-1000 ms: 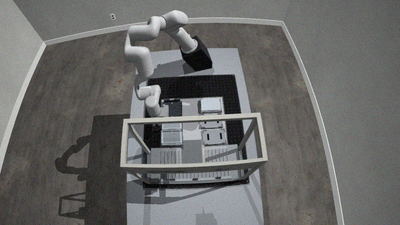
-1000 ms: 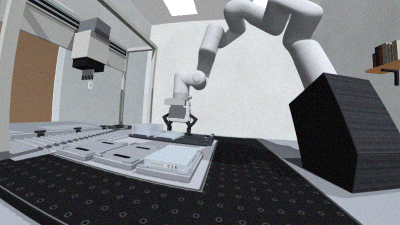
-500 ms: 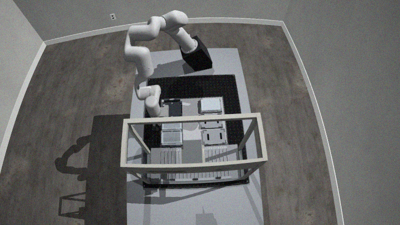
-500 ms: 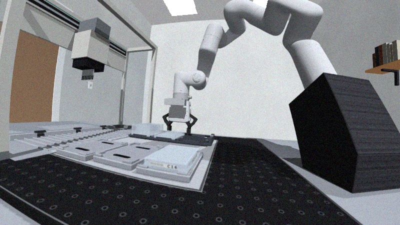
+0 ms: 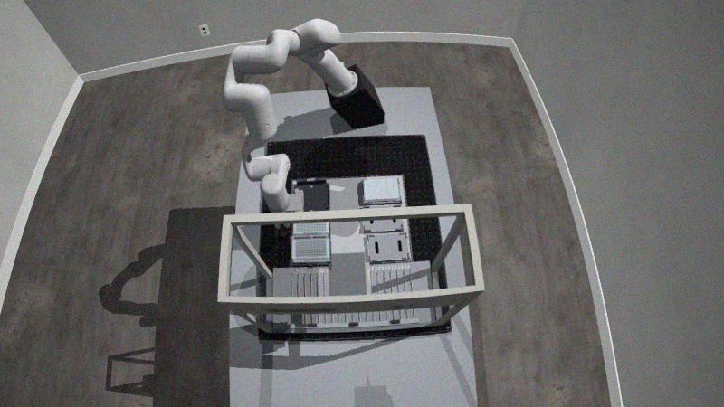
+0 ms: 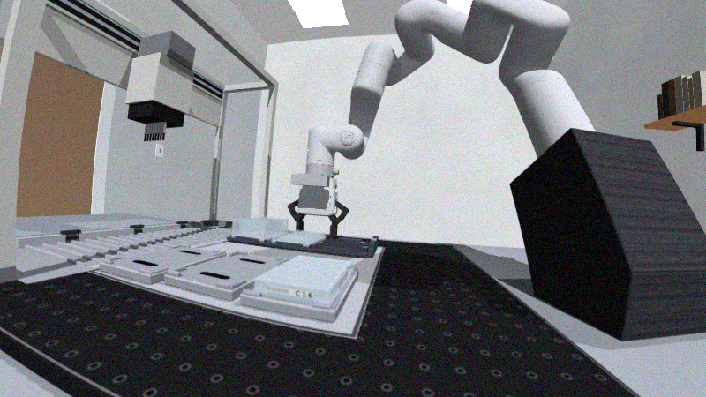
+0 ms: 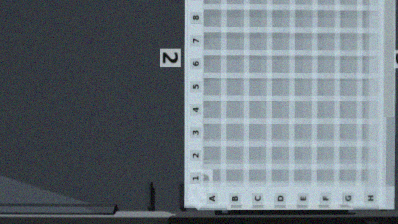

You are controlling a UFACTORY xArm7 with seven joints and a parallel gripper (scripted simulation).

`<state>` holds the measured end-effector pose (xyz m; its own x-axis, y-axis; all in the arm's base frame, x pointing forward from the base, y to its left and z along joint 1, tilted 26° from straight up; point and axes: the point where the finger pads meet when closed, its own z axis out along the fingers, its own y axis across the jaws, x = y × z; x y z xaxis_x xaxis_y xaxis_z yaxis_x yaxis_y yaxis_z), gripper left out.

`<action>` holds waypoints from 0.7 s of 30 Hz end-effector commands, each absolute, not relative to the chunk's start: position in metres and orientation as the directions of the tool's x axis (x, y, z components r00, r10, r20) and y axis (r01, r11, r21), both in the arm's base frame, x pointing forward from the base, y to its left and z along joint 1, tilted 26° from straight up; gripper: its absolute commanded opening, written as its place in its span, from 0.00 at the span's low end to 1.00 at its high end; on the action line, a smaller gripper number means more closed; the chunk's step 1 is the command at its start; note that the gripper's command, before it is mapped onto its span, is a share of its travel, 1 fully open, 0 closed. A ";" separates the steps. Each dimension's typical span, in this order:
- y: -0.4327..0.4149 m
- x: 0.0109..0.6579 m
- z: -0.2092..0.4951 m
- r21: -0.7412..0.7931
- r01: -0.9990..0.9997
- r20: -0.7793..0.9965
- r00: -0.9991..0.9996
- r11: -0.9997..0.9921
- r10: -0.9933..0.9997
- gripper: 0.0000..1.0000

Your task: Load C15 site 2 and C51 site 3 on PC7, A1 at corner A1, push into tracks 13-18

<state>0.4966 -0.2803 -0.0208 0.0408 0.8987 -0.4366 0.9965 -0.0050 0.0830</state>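
The dark carrier PC7 (image 5: 310, 222) lies on the apron in front of the rails. The 96-well plate C15 (image 6: 298, 238) sits flat on site 2. In the wrist view C15 (image 7: 287, 105) shows beside the label "2" (image 7: 170, 58), with its row 1 and column A corner at the lower left. The deep-well block C51 (image 6: 259, 228) stands on site 3 behind it. Site 1 (image 5: 316, 196) is bare. C16 (image 6: 305, 282) lies in nest S1. My gripper (image 6: 317, 228) is open and empty, down beside the carrier at its far long side.
Nests S2 (image 6: 217, 276) and S3 (image 6: 143, 266) are empty. The loading rails (image 6: 123, 236) lie beyond them under the instrument frame (image 5: 349, 252). A pipetting head (image 6: 160, 84) hangs over the rails. The black base block (image 6: 607, 236) stands at the right.
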 end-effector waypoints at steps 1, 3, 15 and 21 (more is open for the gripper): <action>-0.282 0.498 -0.018 0.087 0.996 -0.437 0.041 -0.003 0.899 1.00; -0.283 0.498 -0.018 0.087 0.996 -0.437 0.041 -0.003 0.899 1.00; -0.289 0.498 -0.015 0.087 0.996 -0.437 0.041 -0.003 0.899 1.00; -0.293 0.498 -0.013 0.087 0.996 -0.437 0.041 -0.003 0.899 1.00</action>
<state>0.4960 -0.2918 -0.0152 0.0412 0.8986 -0.4368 0.9965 -0.0053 0.0831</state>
